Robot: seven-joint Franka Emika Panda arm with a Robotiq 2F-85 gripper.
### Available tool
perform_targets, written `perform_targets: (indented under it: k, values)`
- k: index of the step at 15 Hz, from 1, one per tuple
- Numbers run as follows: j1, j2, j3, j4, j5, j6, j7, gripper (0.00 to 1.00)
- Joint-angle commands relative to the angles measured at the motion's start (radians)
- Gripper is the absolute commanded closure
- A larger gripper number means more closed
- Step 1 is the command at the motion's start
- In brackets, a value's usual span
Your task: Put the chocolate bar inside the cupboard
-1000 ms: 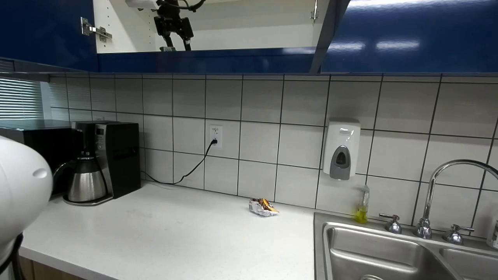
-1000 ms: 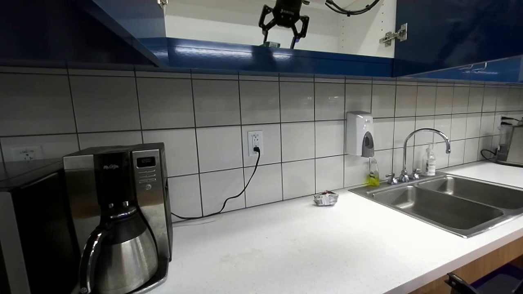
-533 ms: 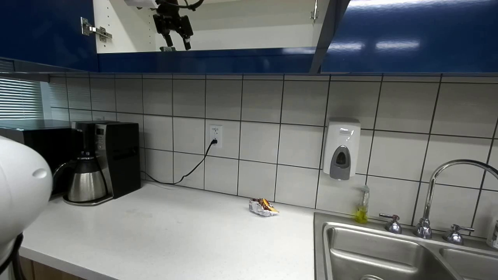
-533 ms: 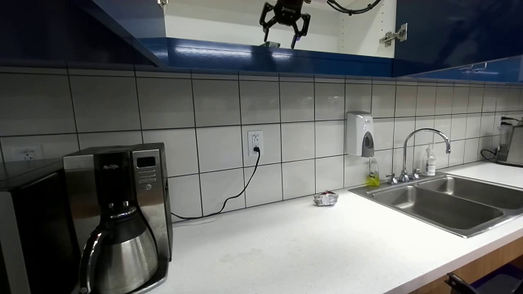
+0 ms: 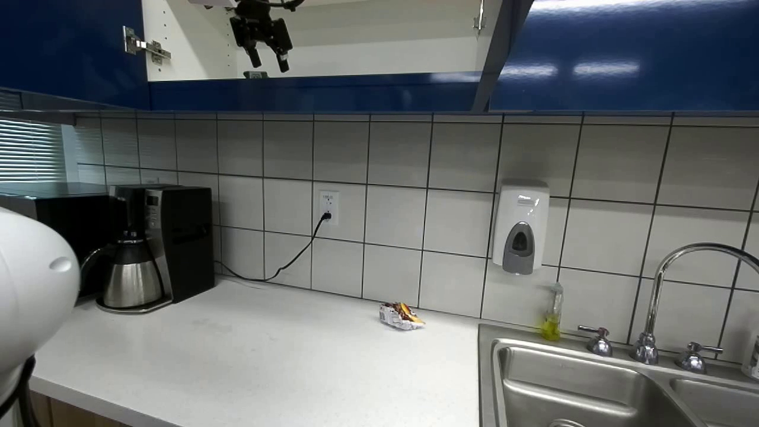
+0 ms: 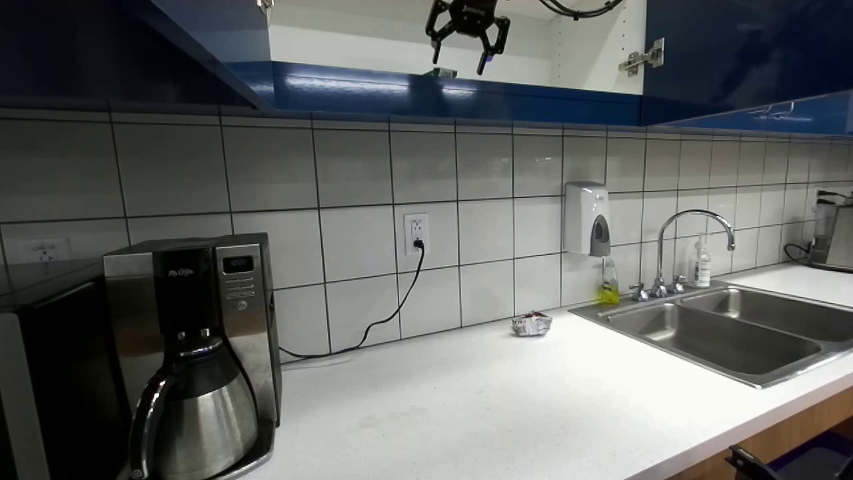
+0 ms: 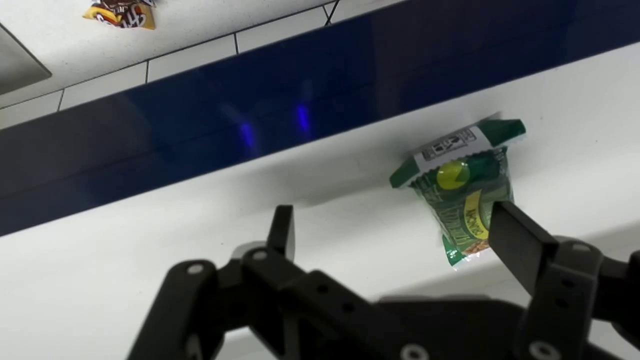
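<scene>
Jaws wide apart, the black gripper hangs inside the cupboard, its tips pointing down at the white floor of it, a bit behind the blue front edge. On that same floor, inside the cupboard and just back from the edge, lies the chocolate bar in its green wrapper. One side of the gripper comes right over the bar, hiding part of the wrapper in the wrist view, but from where I stand in the room I can see a sliver of light between tip and wrapper, so the two don't touch; the other tip is over plain white cupboard floor. The cupboard itself stands open, glossy dark blue outside and white within. Down below the cupboard runs a pale counter against the tiled wall. Under the cupboard's left end, as I face it, sits a coffee maker with a steel carafe. Lower than the cupboard and nearer its right end, a crinkled packet, silvery with brown and yellow, rests on the counter. Toward that right end too, below the cupboard's level, a white soap dispenser is fixed to the wall, with a bottle of yellow-green liquid underneath, and beside that, lower and further right of the cupboard, come the steel sink and its curved faucet.
</scene>
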Motion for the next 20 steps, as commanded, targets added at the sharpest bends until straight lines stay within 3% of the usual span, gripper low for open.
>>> perform_targets:
  k: [1, 11, 20]
  values:
    - [-0.020, -0.062, 0.007, -0.063, 0.013, 0.022, -0.019, 0.00]
    - [-0.021, -0.245, -0.002, -0.253, 0.041, 0.023, -0.079, 0.00]
    - [-0.002, -0.394, -0.037, -0.507, 0.102, -0.009, -0.272, 0.00]
